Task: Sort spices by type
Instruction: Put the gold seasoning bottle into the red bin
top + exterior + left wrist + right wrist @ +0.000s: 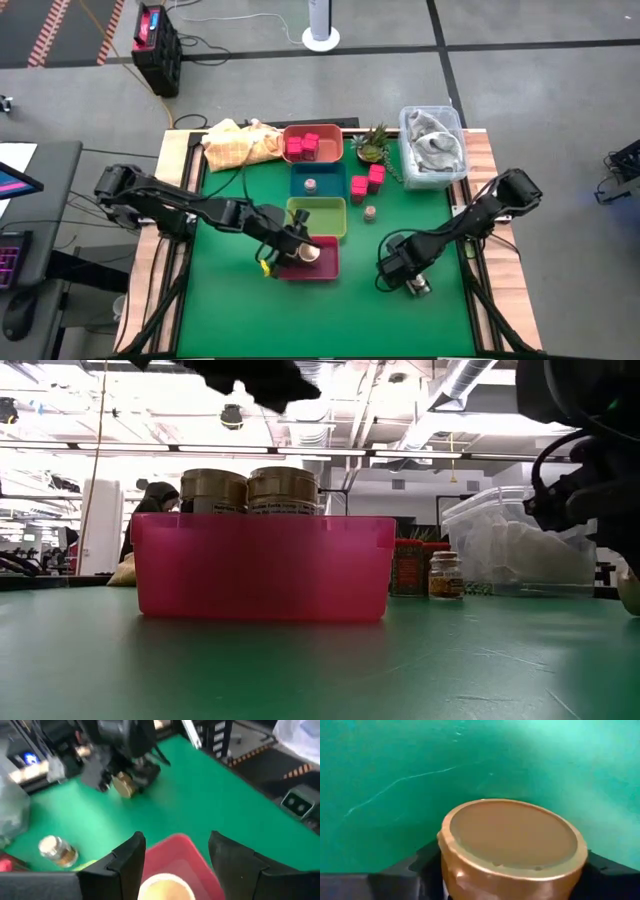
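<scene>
Two short round jars with tan lids (213,490) (283,490) stand in the magenta tray (260,570) at the table's near middle. My left gripper (175,855) hangs open above them, with one jar's lid (165,889) below the gap between its fingers. My right gripper (413,282) is near the table's near right and is shut on a third gold-lidded jar (512,842). Magenta packs (308,146) fill the far red tray, and more magenta packs (368,180) stand on the mat. One small shaker (310,185) sits in the blue tray, another shaker (370,212) on the mat. My right gripper pinches the gold-lidded jar by its body just under the lid (451,870), one dark finger (412,867) on each side. The jar lies on its side in the hold. Its side rests on the mat.
An empty-looking yellow-green tray (318,216) lies between the blue tray (330,180) and the magenta one. A plant (372,143), a clear bin with grey cloth (432,145) and a yellow cloth (235,145) line the far edge. Bare green mat lies between the grippers and along the near edge.
</scene>
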You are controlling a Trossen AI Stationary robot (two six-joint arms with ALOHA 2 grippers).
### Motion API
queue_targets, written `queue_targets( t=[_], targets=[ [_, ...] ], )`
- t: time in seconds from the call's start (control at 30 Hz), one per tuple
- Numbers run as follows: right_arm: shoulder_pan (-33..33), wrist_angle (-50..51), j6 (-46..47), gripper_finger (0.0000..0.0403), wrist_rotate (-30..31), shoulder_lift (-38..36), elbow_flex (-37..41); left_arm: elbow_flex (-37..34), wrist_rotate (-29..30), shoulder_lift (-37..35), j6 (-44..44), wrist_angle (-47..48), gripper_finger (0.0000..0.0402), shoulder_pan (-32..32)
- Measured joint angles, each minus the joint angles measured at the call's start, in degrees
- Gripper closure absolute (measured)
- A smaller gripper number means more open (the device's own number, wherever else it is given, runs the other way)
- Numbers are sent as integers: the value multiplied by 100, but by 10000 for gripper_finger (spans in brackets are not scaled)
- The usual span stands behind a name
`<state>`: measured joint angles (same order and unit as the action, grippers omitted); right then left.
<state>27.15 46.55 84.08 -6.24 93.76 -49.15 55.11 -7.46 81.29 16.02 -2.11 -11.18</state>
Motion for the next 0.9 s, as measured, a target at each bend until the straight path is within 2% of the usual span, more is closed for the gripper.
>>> queue_targets(
  t=[0.13,0.27,0.4,0.5,0.6,0.67,0.77,0.9],
  targets=[
    [-21,222,-184,105,407,-65,-149,0,-2,-258,-74,35,196,-13],
    [23,309,-359,105,1345,-367,-333,2,-4,-448,-174,187,196,-13],
    [206,32,-909,105,3211,-780,-492,2,-218,-542,-237,309,196,-13],
    [389,-911,-1810,105,4862,-1101,-469,2,-427,-594,-270,329,196,-37],
    [459,-2212,-3110,105,6042,-1243,-303,-110,-448,-609,-298,-22,196,-60],
    [393,-3148,-3941,105,6246,-1222,-182,-528,-448,-603,-485,-745,196,-89],
    [233,-4693,-5159,105,6206,-1093,79,-1190,-321,-585,-688,-1856,196,-119],
    [-5,-6911,-6602,105,5466,-816,399,-1512,311,-778,-821,-2135,196,-120]
  ],
)
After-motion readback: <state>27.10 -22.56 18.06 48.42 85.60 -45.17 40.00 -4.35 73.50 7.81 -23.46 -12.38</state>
